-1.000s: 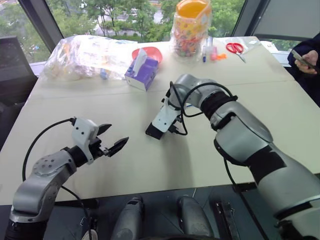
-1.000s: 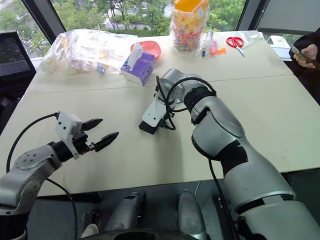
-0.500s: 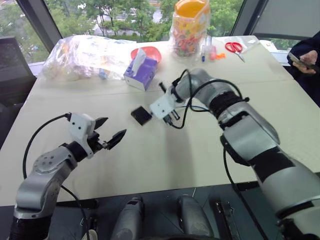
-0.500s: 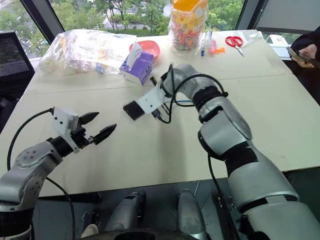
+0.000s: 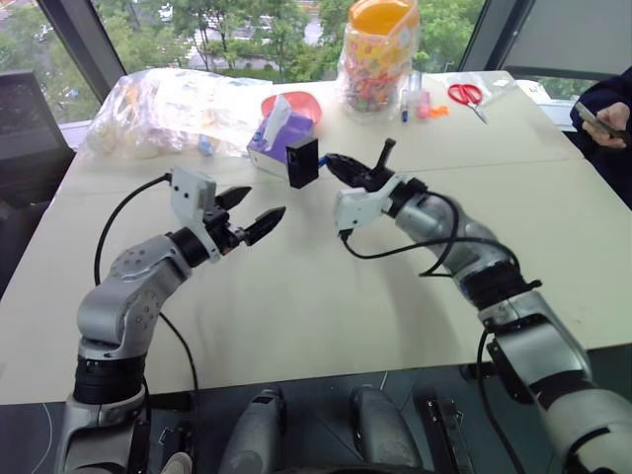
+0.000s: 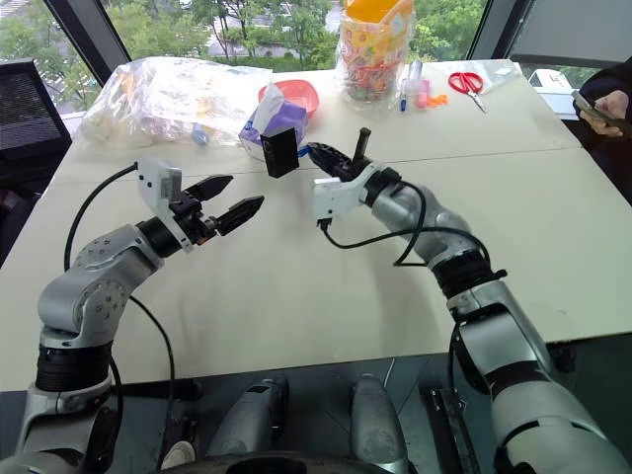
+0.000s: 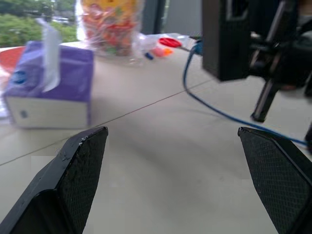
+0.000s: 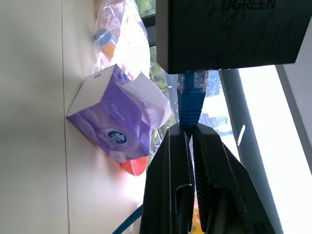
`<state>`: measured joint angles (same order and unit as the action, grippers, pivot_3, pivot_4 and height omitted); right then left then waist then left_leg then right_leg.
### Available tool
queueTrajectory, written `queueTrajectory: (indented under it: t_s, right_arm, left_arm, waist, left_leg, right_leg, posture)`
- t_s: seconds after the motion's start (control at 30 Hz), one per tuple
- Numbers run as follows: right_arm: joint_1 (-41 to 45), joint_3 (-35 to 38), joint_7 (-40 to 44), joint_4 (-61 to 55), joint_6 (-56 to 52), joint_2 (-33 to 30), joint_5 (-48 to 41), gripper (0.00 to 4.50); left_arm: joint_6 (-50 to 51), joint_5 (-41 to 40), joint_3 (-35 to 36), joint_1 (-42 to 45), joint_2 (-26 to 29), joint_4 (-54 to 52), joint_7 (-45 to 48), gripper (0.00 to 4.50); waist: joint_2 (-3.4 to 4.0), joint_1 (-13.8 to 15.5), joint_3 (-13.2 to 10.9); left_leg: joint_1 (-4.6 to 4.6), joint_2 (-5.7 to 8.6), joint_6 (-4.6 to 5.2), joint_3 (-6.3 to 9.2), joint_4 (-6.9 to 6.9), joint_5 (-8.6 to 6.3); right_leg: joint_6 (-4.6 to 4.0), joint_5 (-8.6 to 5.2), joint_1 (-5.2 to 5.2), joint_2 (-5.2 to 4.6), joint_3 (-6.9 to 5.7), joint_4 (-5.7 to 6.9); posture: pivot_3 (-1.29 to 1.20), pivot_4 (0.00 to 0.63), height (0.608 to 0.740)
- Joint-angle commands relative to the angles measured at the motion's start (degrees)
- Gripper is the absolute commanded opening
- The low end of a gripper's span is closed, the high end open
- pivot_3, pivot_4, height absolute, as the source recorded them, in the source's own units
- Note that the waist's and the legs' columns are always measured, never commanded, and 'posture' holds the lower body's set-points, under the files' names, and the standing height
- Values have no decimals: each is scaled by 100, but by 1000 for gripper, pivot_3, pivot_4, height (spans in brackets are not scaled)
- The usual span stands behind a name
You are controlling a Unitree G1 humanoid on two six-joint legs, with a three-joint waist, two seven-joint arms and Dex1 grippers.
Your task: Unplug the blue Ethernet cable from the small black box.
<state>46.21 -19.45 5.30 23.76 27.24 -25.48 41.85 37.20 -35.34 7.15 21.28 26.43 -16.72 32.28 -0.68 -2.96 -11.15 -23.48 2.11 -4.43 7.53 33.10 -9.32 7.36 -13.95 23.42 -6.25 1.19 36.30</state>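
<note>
We find the right gripper (image 5: 331, 161) raised above the table (image 5: 326, 296), its two black fingers pressed together on the blue Ethernet cable (image 8: 191, 105) just behind the plug. The small black box (image 5: 302, 162) hangs in the air off that plug, clear of the tabletop, and sits in front of the purple tissue box (image 5: 279, 136) as seen from the head cameras. In the right wrist view the plug is seated in the port on the box's edge, so the cable remains connected. From the left wrist view we note the blue cord running down from the box and trailing across the table surface.

The left gripper (image 5: 253, 213) is held above the table to the left of the black box and apart from it, its fingers (image 7: 73, 185) spread wide with nothing between them. It points toward the box and the right gripper.

At the far side of the table we record a clear plastic bag (image 5: 168, 104) with contents, a red bowl (image 5: 296, 103) behind the tissue box, a tall clear jar (image 5: 377, 54) of coloured items with an orange lid, red-handled scissors (image 5: 464, 96) and a few small pens or markers beside the jar. A person's hand (image 5: 607, 123) holding a phone shows at the right edge.
</note>
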Motion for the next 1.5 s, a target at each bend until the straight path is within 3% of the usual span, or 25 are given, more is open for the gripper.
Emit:
queueTrajectory:
  t_s: [0.03, 0.63, 0.83, 1.03, 1.07, 1.3, 1.33, 1.4, 1.43, 1.5]
  right_arm:
    - [-12, 131, -182, -711, -454, 105, 168, 12]
    - [-440, -390, 137, -1233, -544, 26, 420, 12]
    - [-436, -367, 152, -1269, -573, 19, 417, 0]
    - [-408, -356, 132, -1251, -592, 4, 434, 0]
    - [-404, -352, 128, -1247, -595, 0, 437, 0]
    - [-392, -250, 139, -1268, -648, 21, 311, 0]
    - [-374, -193, 254, -1263, -615, 57, 85, 668]
    - [-381, -34, 639, -1247, -645, 219, -634, 1354]
    - [-397, 42, 812, -1239, -684, 298, -959, 1932]
    - [-450, 98, 2050, -1277, -744, 277, -2266, 2915]
  left_arm:
    - [137, -128, -15, 211, 68, -39, 99, 4500]
    - [422, -541, 173, 629, -181, 29, -7, 4500]
    - [395, -493, 95, 554, -202, 41, -4, 2784]
    - [475, -462, -20, 414, -116, -25, 94, 702]
    - [473, -458, -19, 405, -103, -23, 104, 509]
    - [546, -495, 67, 403, -4, 10, 75, 513]
    - [563, -538, 93, 406, 17, 42, 120, 513]
    - [512, -498, 105, 398, 97, 102, 212, 513]
    - [467, -450, 93, 397, 127, 125, 252, 513]
    - [234, -374, 100, 429, 261, 165, 524, 513]
  waist:
    - [-1, 23, 0]
    - [-8, 46, 1]
    - [-9, 48, 1]
    - [-10, 45, 0]
    - [-11, 47, -1]
    - [-11, 48, 0]
    - [-11, 48, 0]
    - [-13, 45, -1]
    - [-13, 37, -2]
    - [-14, 36, -2]
  left_leg:
    - [0, 0, 0, 0, 0, 0]
    - [0, 0, 0, 1, 10, 0]
    - [0, 0, 0, 1, 10, 0]
    - [0, 0, 0, 1, 10, 0]
    - [0, 0, 0, 1, 10, 0]
    - [0, 1, 0, 1, 10, 0]
    - [0, 1, 0, 1, 10, 0]
    - [0, 0, 0, 1, 10, 0]
    - [0, 0, 0, 2, 10, 0]
    - [1, -1, 1, 2, 10, 0]
  right_leg:
    - [-3, -2, -1, 0, 0, 0]
    - [-16, -9, -13, 0, -2, -8]
    - [-16, -9, -13, 0, -2, -8]
    - [-16, -9, -13, 0, -2, -8]
    - [-16, -9, -13, 0, -2, -8]
    - [-16, -9, -13, 0, -2, -8]
    - [-16, -9, -13, 0, -2, -8]
    - [-16, -9, -13, 0, -2, -8]
    - [-16, -9, -14, 0, -2, -8]
    - [-16, -9, -14, 0, -3, -8]
  posture:
    - [0, 150, 728]
    - [0, 150, 728]
    - [0, 150, 728]
    - [0, 150, 728]
    - [0, 150, 728]
    - [0, 150, 728]
    - [0, 150, 728]
    - [0, 150, 728]
    - [0, 150, 728]
    - [0, 150, 728]
